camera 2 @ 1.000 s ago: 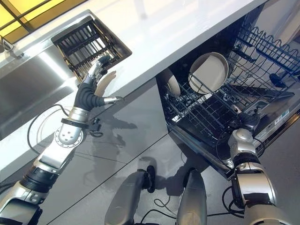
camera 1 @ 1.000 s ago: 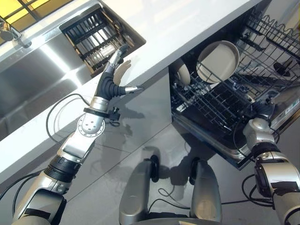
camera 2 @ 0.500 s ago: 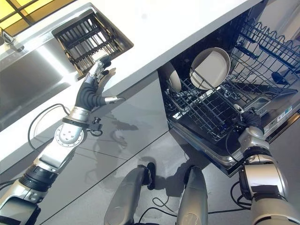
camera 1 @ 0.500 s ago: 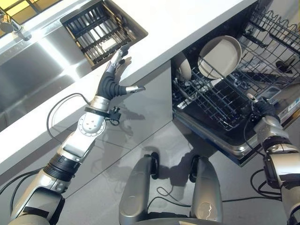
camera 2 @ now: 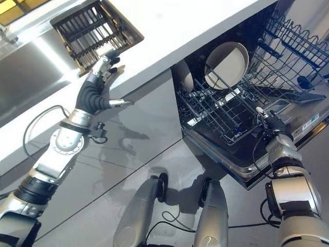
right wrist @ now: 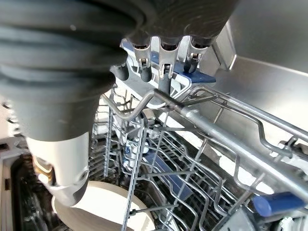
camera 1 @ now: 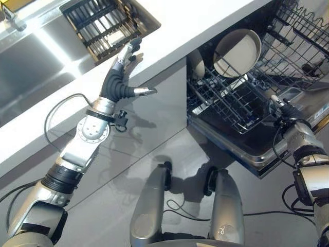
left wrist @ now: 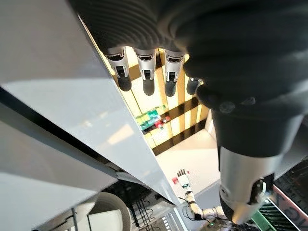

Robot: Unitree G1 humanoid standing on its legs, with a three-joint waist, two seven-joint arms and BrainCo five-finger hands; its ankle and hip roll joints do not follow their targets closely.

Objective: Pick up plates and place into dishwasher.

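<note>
Two beige plates stand upright in the dishwasher's pulled-out lower rack (camera 1: 226, 110): a large plate (camera 1: 237, 52) and a smaller plate (camera 1: 195, 63) to its left. My right hand (camera 1: 288, 110) is at the middle of the rack's front edge, open. In the right wrist view its straight fingers (right wrist: 163, 72) rest on the rack's front wire (right wrist: 202, 118), and the large plate (right wrist: 101, 202) shows deeper inside. My left hand (camera 1: 117, 85) is raised against the white counter's edge (camera 1: 164, 49) near the sink, open, thumb out to the side, holding nothing. The left wrist view shows its fingers (left wrist: 144, 72) straight.
A dark dish rack (camera 1: 105, 25) sits in the steel sink (camera 1: 31, 62) beyond my left hand. The dishwasher's door (camera 1: 247, 154) lies open towards me, and its lower wire rack (camera 1: 303, 31) juts out at the right. Grey cabinet fronts (camera 1: 154, 123) fill the space between.
The whole view has shifted with my head. My right hand has moved a little along the rack's front edge. My left hand stays at the counter's edge.
</note>
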